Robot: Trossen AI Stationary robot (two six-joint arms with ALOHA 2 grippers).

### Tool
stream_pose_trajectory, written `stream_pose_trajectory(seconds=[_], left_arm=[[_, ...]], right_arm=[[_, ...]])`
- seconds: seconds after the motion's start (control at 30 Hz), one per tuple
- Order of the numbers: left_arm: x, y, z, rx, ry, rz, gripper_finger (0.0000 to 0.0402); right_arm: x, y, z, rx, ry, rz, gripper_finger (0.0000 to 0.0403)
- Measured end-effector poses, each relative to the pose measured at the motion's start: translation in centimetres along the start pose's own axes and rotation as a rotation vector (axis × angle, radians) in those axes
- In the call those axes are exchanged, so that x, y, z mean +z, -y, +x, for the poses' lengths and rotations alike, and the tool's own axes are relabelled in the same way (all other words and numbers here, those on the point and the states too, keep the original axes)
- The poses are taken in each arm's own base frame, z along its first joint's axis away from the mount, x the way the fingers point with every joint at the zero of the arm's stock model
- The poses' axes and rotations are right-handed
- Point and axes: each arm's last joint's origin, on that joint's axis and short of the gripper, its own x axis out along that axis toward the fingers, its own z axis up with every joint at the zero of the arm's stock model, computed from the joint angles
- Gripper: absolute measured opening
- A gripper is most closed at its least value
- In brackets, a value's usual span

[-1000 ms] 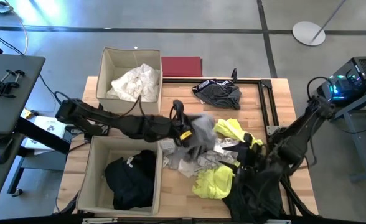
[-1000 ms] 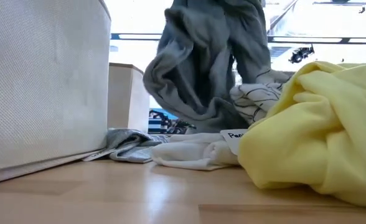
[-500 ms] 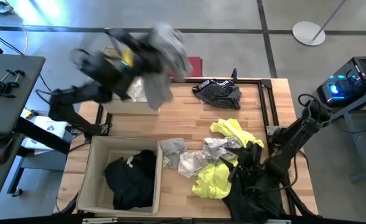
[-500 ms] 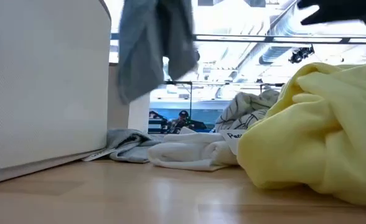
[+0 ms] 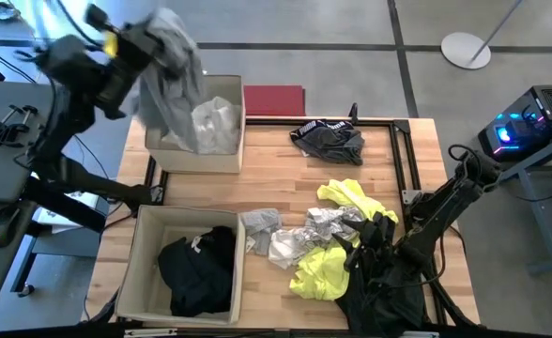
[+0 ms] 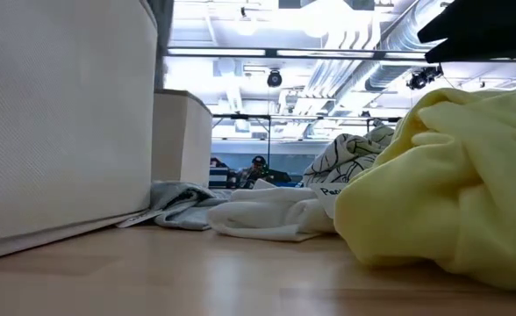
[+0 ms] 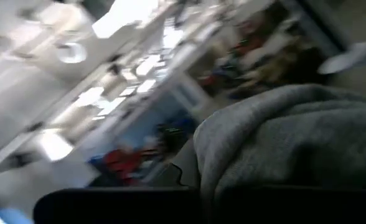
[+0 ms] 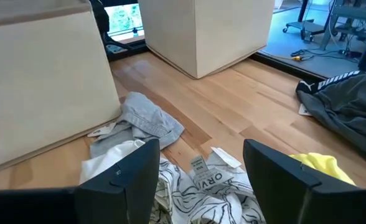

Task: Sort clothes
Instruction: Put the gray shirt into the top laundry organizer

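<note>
Left gripper [image 5: 130,42], clamping a grey garment [image 5: 168,80], is hanging at eleven o'clock over the whites box [image 5: 159,150]; right gripper [image 5: 375,233] is waiting open; several clothes [image 5: 323,246] remain unsorted.

Beige boxes I count: two [image 5: 197,161] [image 5: 133,272]
Neon yellow garments I see: two [image 5: 353,196] [image 5: 321,272]
Red rectangles: one [image 5: 274,99]
</note>
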Motion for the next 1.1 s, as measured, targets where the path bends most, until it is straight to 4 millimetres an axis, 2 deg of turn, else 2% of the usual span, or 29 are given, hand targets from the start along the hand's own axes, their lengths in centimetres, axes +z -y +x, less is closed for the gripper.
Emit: stream_pose_trajectory(seconds=[0.07, 0.17, 0.37, 0.5, 0.6, 0.7, 0.8, 0.93, 1.1], left_arm=[[-1.2, 0.8, 0.4, -0.137, -0.002, -0.055, 0.0001], [-2.8, 2.2, 1.8, -0.266, -0.094, -0.129, 0.0001], [-5.9, 5.6, 6.4, -0.444, -0.308, -0.261, 0.0001], [-8.6, 7.7, 10.4, -0.409, -0.485, -0.318, 0.0001], [-11.5, 9.0, 12.8, -0.346, -0.673, -0.295, 0.0001], [-14.9, 10.9, 14.4, -0.388, -0.894, -0.251, 0.0001], [-18.3, 13.0, 15.3, -0.471, -1.139, -0.173, 0.0001], [-21.8, 16.1, 15.5, -0.642, -1.399, -0.092, 0.0001], [-24.9, 20.2, 15.3, -0.776, -1.474, -0.027, 0.0001]], right_arm=[[0.0, 0.0, 0.0, 0.0, 0.0, -0.001, 0.022], [0.0, 0.0, 0.0, 0.0, -0.001, -0.003, 0.022], [0.0, 0.0, 0.0, 0.0, -0.001, -0.004, 0.022], [0.0, 0.0, 0.0, 0.0, -0.002, -0.003, 0.022], [0.0, 0.0, 0.0, 0.002, -0.003, -0.001, 0.022], [0.0, -0.1, 0.0, 0.004, -0.003, 0.006, 0.022], [0.0, -0.1, 0.0, 0.005, -0.002, 0.008, 0.022], [0.0, -0.1, 0.0, 0.006, -0.002, 0.011, 0.022], [0.0, -0.1, 0.0, 0.006, -0.002, 0.011, 0.022]])
